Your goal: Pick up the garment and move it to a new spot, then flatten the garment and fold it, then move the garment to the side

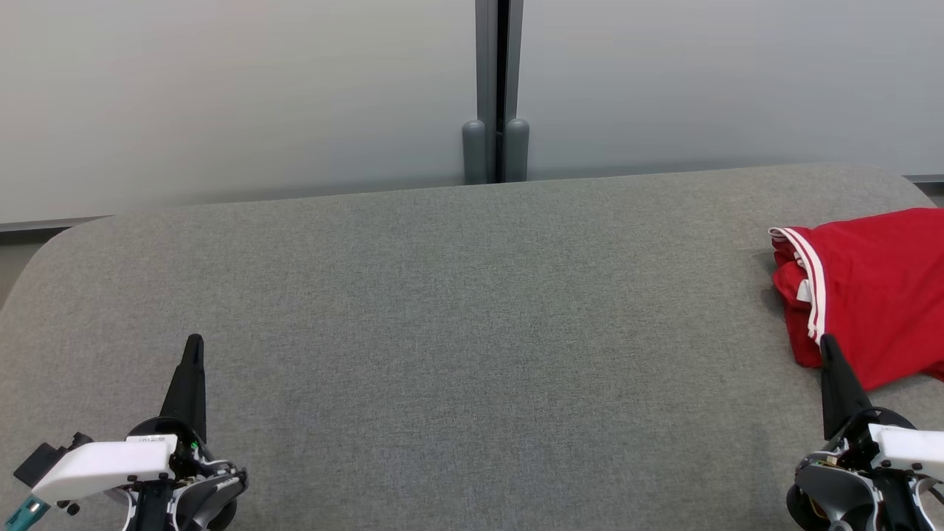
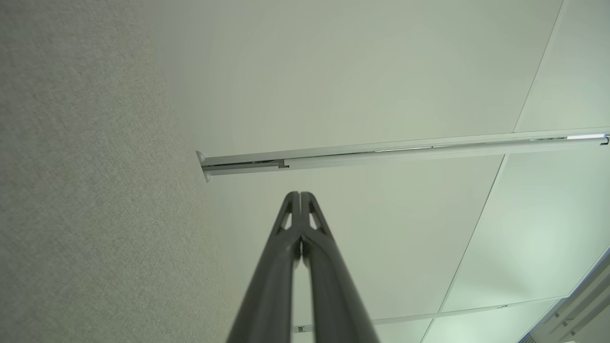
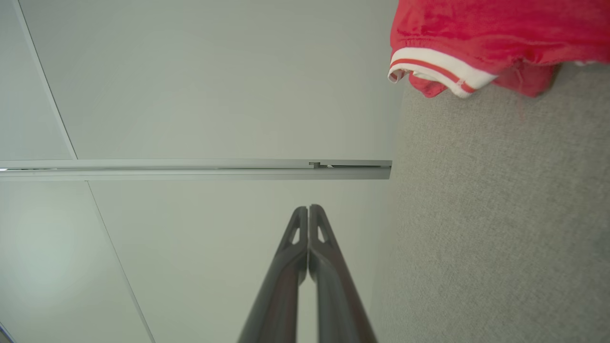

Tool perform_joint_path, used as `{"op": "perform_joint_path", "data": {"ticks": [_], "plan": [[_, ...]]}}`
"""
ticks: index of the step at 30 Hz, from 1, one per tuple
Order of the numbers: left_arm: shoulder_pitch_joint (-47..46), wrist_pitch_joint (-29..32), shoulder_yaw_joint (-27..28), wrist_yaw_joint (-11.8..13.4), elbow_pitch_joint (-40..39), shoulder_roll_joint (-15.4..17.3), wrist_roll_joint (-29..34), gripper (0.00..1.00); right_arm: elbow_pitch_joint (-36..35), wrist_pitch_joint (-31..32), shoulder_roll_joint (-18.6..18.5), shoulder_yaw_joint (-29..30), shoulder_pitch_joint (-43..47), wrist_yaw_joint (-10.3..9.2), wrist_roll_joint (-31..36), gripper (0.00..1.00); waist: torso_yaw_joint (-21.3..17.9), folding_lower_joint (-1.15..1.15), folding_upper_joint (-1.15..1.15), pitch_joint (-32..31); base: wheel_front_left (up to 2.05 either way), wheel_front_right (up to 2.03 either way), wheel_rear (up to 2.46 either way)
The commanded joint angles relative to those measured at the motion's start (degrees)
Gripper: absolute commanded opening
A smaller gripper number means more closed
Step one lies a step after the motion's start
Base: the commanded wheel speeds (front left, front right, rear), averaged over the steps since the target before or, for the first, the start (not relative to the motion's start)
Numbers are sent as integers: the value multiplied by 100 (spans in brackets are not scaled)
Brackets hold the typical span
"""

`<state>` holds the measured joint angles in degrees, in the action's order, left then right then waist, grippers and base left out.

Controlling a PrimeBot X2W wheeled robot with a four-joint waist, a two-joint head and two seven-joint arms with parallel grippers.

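Note:
A red garment with white stripes lies folded at the right edge of the grey fabric surface; part of it runs out of the head view. In the right wrist view the garment sits at the top right. My right gripper is shut with nothing in it, its tip just in front of the garment's near edge. In its own wrist view the right gripper has its fingers pressed together. My left gripper is shut and empty at the lower left, far from the garment, and the left wrist view shows the left gripper closed too.
The grey surface has rounded far corners and ends at a pale wall. A dark vertical post with two rounded grey caps stands behind the far edge at the middle. Bare fabric stretches between the two grippers.

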<state>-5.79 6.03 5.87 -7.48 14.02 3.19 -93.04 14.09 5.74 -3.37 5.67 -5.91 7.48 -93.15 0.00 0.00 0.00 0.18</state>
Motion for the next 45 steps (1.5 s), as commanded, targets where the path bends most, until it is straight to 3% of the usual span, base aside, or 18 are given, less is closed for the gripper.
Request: {"op": "perform_joint_path", "data": {"ticks": [1,45], "plan": [[-75,13,28,-24,8,20,17,0,9,27,-9,21,-59,2,22,0,0,0,0,0,0,0,0],[-80,33,58,-24,8,-6,47,0,11,54,18,51,-64,2,57,0,0,0,0,0,0,0,0]]}}
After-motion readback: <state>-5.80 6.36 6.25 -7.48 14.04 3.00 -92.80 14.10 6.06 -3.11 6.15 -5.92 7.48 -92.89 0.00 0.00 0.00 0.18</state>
